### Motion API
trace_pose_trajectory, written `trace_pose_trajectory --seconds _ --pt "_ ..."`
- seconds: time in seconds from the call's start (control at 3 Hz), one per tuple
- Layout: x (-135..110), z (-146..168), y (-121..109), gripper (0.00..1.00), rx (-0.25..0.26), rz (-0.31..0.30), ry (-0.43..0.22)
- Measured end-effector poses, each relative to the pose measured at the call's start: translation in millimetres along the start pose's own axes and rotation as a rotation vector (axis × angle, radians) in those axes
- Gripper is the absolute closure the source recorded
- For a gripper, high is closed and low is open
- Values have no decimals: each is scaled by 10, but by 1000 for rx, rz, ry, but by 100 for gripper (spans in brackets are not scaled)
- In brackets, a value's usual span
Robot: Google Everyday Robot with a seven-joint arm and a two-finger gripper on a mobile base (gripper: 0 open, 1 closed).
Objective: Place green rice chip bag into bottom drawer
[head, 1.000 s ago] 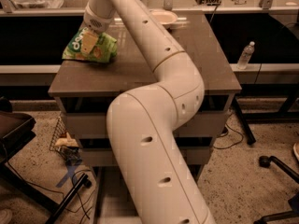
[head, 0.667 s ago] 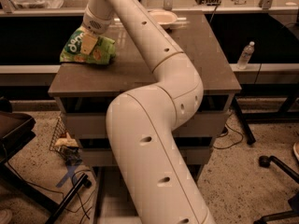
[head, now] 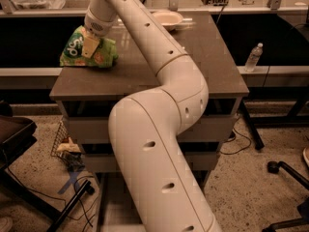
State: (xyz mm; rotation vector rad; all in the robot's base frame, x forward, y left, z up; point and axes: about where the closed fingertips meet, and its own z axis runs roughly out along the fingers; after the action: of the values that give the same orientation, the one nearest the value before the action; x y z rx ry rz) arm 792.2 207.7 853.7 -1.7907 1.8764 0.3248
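Looking along the arm (head: 159, 144), we find the tool (head: 91, 43) down on the green rice chip bag (head: 104, 57) at the desk's (head: 212, 66) far corner, on the left as we see it. It is closed on the bag. The bag rests on the desk, well apart from the white bowl (head: 166, 18) at the back edge. Below, the bottom drawer (head: 113, 204) stands pulled out, partly hidden by the arm.

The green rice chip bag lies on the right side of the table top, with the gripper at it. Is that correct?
Not quite: the camera view shows the green rice chip bag on the left side of the table top, not the right. The gripper is at the bag, as you say.
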Motion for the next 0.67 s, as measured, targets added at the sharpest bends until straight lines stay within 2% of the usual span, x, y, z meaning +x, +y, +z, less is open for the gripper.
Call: trace_pose_trajectory --seconds 0.33,0.67 --pt "23 -190 -53 100 26 -1 -5" --pt "128 -632 -149 100 87 27 -24"
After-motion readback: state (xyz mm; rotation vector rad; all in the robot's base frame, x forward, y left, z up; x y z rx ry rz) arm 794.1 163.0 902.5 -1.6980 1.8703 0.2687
